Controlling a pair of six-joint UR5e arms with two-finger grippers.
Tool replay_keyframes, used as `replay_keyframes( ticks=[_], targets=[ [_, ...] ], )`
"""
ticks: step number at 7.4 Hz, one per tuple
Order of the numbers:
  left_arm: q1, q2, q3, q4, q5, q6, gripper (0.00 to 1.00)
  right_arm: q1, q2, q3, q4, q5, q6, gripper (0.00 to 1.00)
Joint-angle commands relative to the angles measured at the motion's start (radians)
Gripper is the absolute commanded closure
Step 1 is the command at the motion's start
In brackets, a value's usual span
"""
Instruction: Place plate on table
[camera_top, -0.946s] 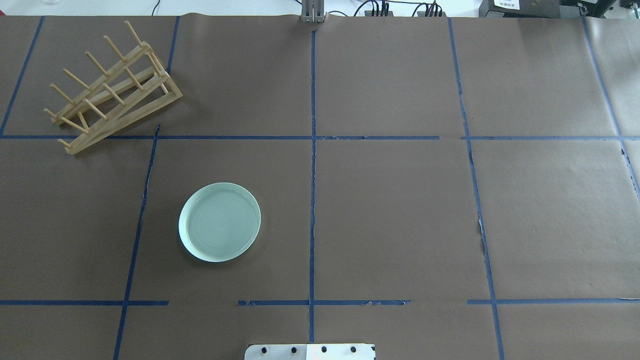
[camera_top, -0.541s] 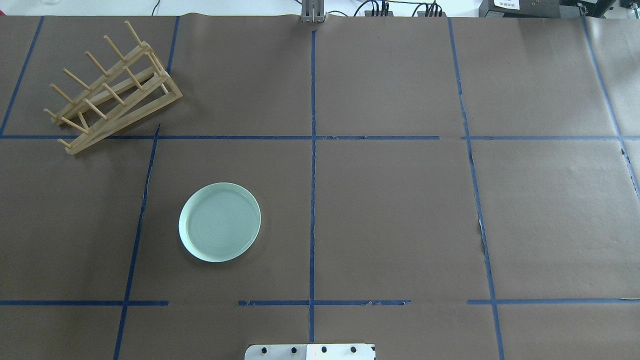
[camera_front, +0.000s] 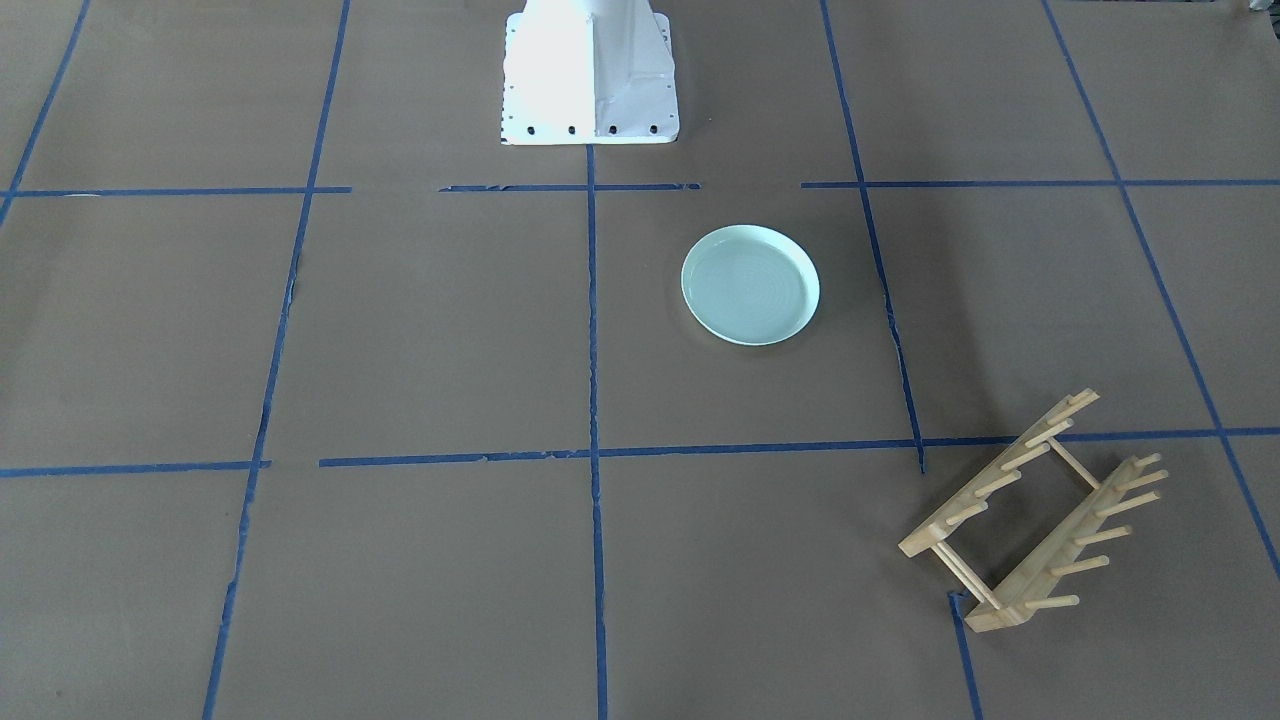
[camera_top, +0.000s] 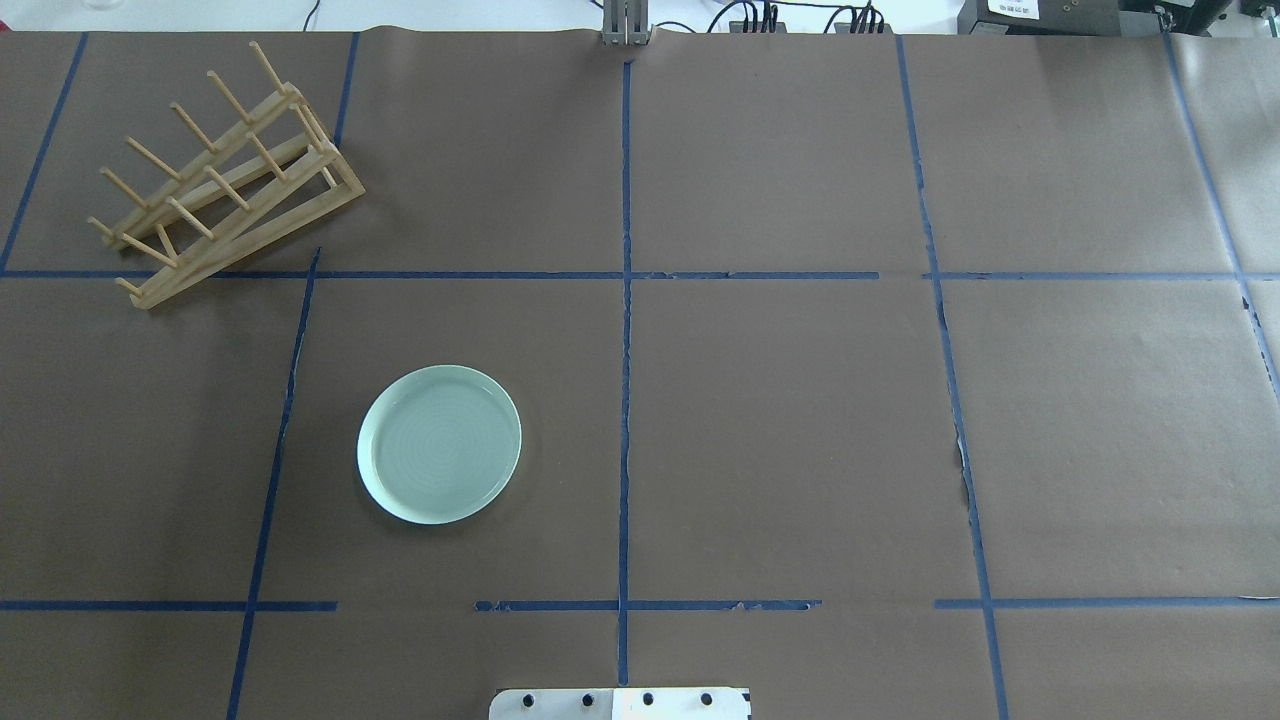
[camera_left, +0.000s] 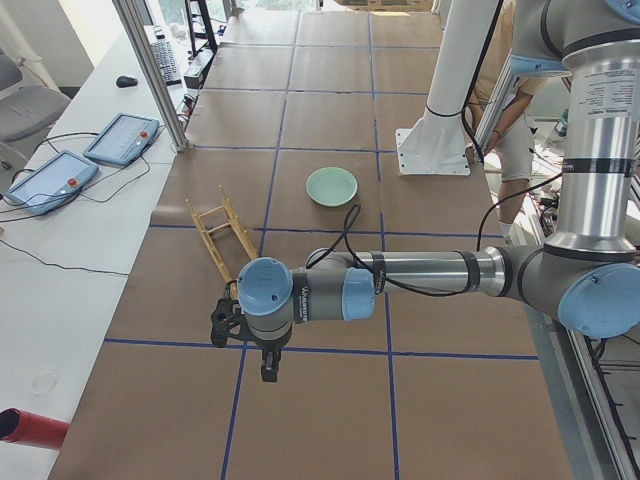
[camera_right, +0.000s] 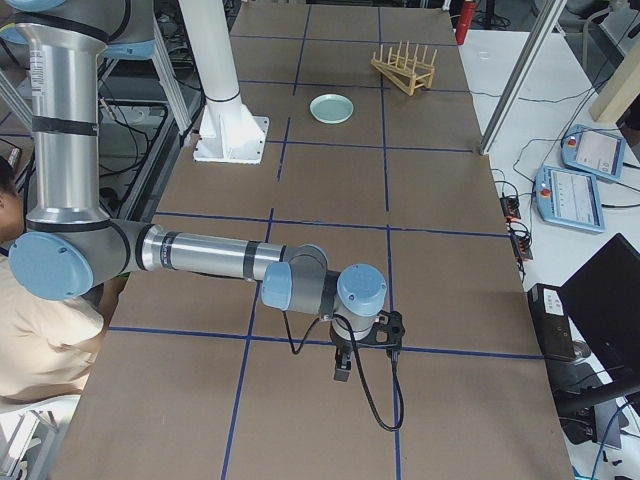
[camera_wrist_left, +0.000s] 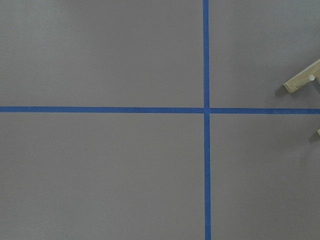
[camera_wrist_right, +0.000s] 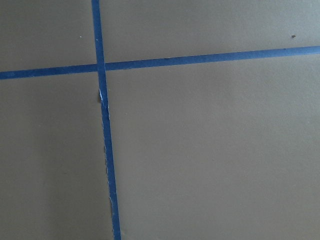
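Observation:
The pale mint-green plate (camera_top: 439, 444) lies flat on the brown table (camera_top: 800, 430), left of the centre tape line and a little ahead of the robot base. It also shows in the front view (camera_front: 750, 285) and both side views (camera_left: 331, 186) (camera_right: 331, 108). Nothing touches it. My left gripper (camera_left: 268, 370) hangs over the table's left end, far from the plate. My right gripper (camera_right: 342, 370) hangs over the right end. Both show only in the side views, so I cannot tell whether they are open or shut. The right wrist view shows bare table and tape.
A light wooden peg rack (camera_top: 225, 175) stands at the far left, apart from the plate; its corner shows in the left wrist view (camera_wrist_left: 302, 82). The white robot base (camera_top: 620, 703) is at the near edge. Tablets and cables lie beyond the far edge.

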Motion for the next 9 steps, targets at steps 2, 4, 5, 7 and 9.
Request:
replay_keyframes(
  ticks=[2,4,5,7,9],
  targets=[
    [0.001,0.000,-0.010,0.000,0.007,0.000,0.00,0.000,0.000,0.001,0.000,0.000,0.000,0.00],
    [0.001,0.000,-0.028,0.000,0.006,-0.005,0.00,0.000,0.000,0.001,0.000,0.000,0.000,0.00],
    [0.001,0.000,-0.028,0.000,0.006,-0.005,0.00,0.000,0.000,-0.001,0.000,0.000,0.000,0.00],
    [0.001,-0.002,-0.028,-0.002,0.006,-0.007,0.00,0.000,0.000,-0.001,0.000,0.000,0.000,0.00],
    [0.002,-0.002,-0.028,-0.002,0.006,-0.007,0.00,0.000,0.000,-0.001,0.000,0.000,0.000,0.00]
  ],
)
